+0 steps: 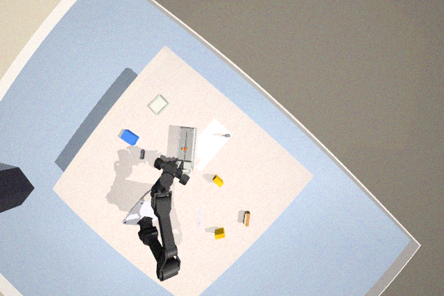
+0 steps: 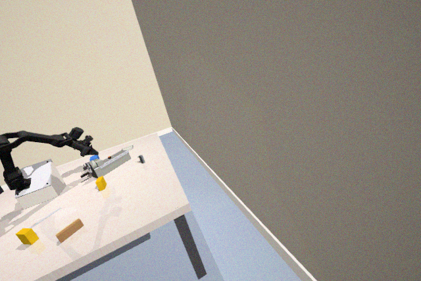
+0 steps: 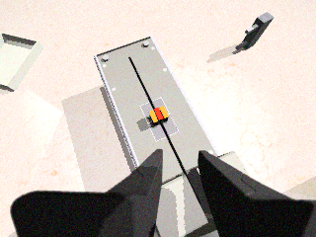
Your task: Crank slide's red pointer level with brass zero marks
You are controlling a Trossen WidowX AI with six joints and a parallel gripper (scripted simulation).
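While the claw [image 1: 182, 168] [image 2: 97, 153] [image 3: 180, 155] stands released, nothing between its fingers, the red pointer [image 1: 184, 149] [image 2: 109, 157] [image 3: 159, 114], at centre in the wrist view, appears nearly level with the brass marks [image 3: 164, 112], so the likely final step requires verifying alignment, then withdrawing without disturbing the crank [image 2: 85, 175].

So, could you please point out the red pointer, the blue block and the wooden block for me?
Red pointer [image 1: 184, 149] [image 3: 159, 115]: top and wrist views, its top.
Blue block [image 1: 130, 137]: top view, upper face.
Wooden block [image 2: 70, 230]: exterior view, long side.
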